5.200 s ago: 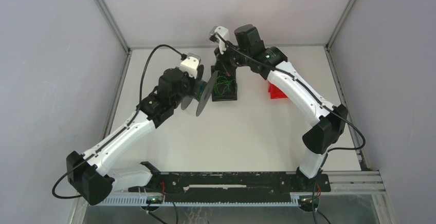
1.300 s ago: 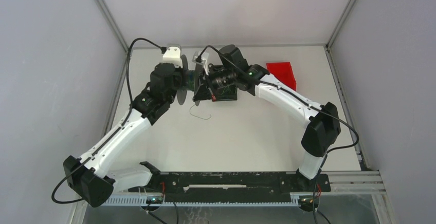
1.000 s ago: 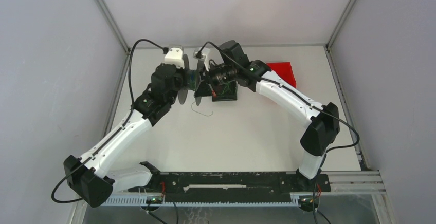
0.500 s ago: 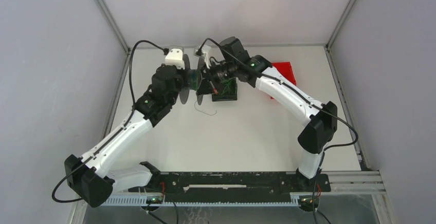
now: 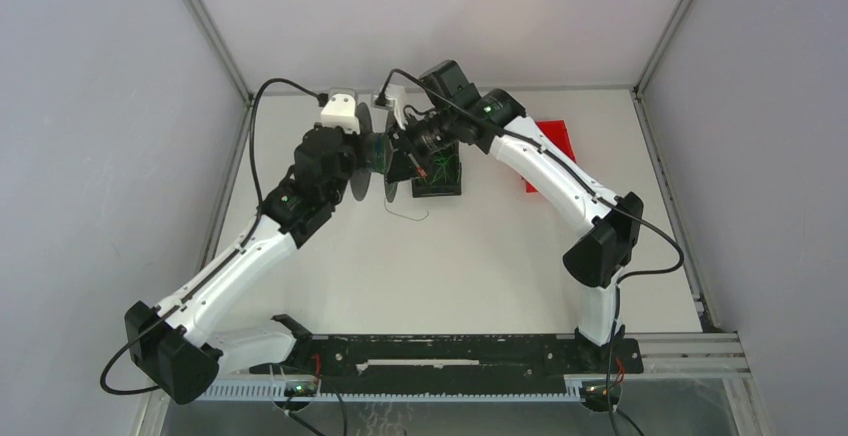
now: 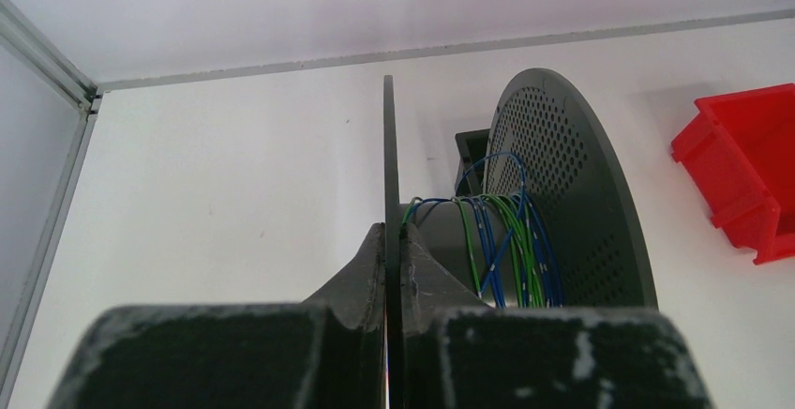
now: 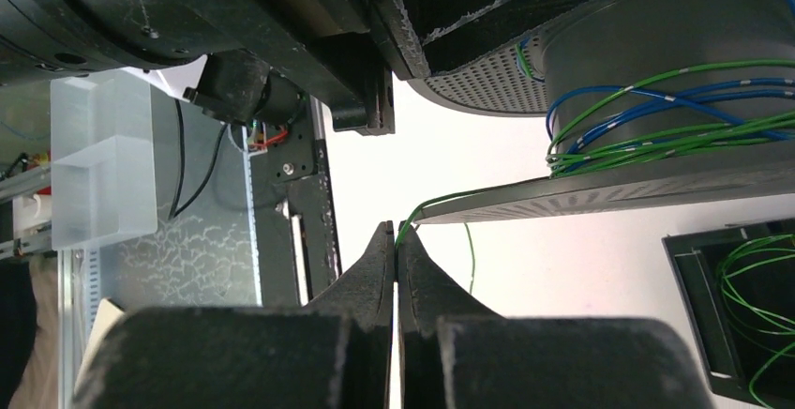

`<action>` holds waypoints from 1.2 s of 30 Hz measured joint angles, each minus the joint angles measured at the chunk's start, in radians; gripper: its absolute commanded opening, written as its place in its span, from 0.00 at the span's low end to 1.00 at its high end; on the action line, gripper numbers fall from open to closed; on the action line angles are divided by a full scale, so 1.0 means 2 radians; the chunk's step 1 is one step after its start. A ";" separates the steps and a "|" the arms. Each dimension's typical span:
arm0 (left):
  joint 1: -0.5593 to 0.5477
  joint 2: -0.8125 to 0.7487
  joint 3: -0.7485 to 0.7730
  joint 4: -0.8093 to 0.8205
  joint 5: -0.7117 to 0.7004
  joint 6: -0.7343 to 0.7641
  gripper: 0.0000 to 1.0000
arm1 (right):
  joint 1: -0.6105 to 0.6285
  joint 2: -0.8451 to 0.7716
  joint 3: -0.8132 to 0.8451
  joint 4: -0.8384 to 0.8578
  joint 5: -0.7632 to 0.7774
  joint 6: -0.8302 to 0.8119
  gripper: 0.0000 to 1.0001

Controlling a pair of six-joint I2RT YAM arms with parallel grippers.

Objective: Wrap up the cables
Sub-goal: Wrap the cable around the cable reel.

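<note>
Thin green cable (image 7: 619, 144), part-wound on dark grey perforated plastic spool (image 6: 572, 193): free strand is pinched in clenched right end effector (image 7: 395, 233), just beside flange rim. Left end effector (image 6: 385, 237) clamps opposite flange; spool axis horizontal.

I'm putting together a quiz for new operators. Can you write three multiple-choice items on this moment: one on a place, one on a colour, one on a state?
1. In the left wrist view, the red bin lies:
A) right of the spool
B) left of the spool
C) on top of the spool

2. The wires wound on the spool's hub are:
A) red and yellow
B) green and blue
C) all black

3. The left tool is:
A) wide open
B) shut on the spool's thin flange
C) shut on the red bin

Answers:
1 A, the bin sits at the picture's right edge, beyond the spool.
2 B, green and blue turns ring the hub.
3 B, both fingers press against the flange's edge.
</note>
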 measured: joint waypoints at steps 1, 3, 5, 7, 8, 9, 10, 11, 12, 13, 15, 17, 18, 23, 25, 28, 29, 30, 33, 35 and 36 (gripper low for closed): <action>0.000 0.000 0.000 0.001 0.001 0.000 0.00 | 0.000 0.003 0.009 -0.010 0.000 -0.006 0.00; -0.002 -0.001 0.000 0.003 0.003 0.001 0.00 | 0.000 0.010 0.027 -0.031 0.002 -0.019 0.00; -0.002 -0.002 0.000 0.006 0.004 0.001 0.00 | 0.000 0.012 0.039 -0.048 0.012 -0.030 0.00; -0.003 -0.003 0.000 0.009 0.006 0.002 0.00 | 0.000 0.012 0.046 -0.058 0.026 -0.038 0.00; -0.003 -0.003 -0.001 0.011 0.007 0.002 0.00 | 0.001 0.012 0.048 -0.061 0.034 -0.041 0.00; -0.003 -0.003 -0.002 0.012 0.007 0.002 0.00 | 0.002 0.012 0.050 -0.063 0.044 -0.042 0.00; -0.003 -0.003 -0.003 0.012 0.008 0.002 0.00 | 0.004 0.012 0.051 -0.065 0.058 -0.043 0.00; -0.003 -0.003 -0.004 0.012 0.008 0.002 0.00 | 0.006 0.012 0.052 -0.066 0.067 -0.044 0.00; -0.003 -0.003 -0.006 0.012 0.008 0.002 0.00 | 0.009 0.012 0.052 -0.067 0.081 -0.044 0.00; -0.003 -0.003 -0.007 0.011 0.008 0.002 0.00 | 0.011 0.012 0.052 -0.068 0.091 -0.045 0.01; -0.002 -0.003 -0.008 0.010 0.008 0.003 0.00 | 0.017 0.012 0.052 -0.069 0.116 -0.045 0.03; -0.002 -0.003 -0.008 0.010 0.008 0.003 0.00 | 0.023 0.010 0.052 -0.069 0.142 -0.046 0.04; -0.002 -0.003 -0.008 0.010 0.008 0.003 0.00 | 0.027 0.009 0.052 -0.068 0.157 -0.047 0.04; -0.002 -0.003 -0.008 0.009 0.012 0.003 0.00 | 0.043 -0.004 0.052 -0.058 0.223 -0.052 0.05; -0.002 -0.003 -0.008 0.010 0.014 0.003 0.00 | 0.044 -0.009 0.052 -0.050 0.243 -0.053 0.07; -0.002 -0.003 -0.008 0.010 0.014 0.003 0.00 | 0.044 -0.014 0.052 -0.041 0.274 -0.055 0.08; -0.001 -0.003 -0.008 0.007 0.014 0.004 0.01 | 0.044 -0.016 0.051 -0.035 0.285 -0.057 0.08; -0.001 -0.003 -0.008 0.003 0.014 0.004 0.01 | 0.044 -0.020 0.049 -0.027 0.296 -0.059 0.09; -0.001 -0.003 -0.009 -0.009 0.018 0.004 0.00 | 0.044 -0.032 0.040 -0.008 0.328 -0.065 0.08; -0.001 -0.003 -0.009 -0.011 0.023 0.005 0.00 | 0.044 -0.041 0.037 0.001 0.348 -0.072 0.06; -0.001 -0.003 -0.009 -0.012 0.025 0.005 0.00 | 0.044 -0.043 0.036 0.004 0.352 -0.073 0.05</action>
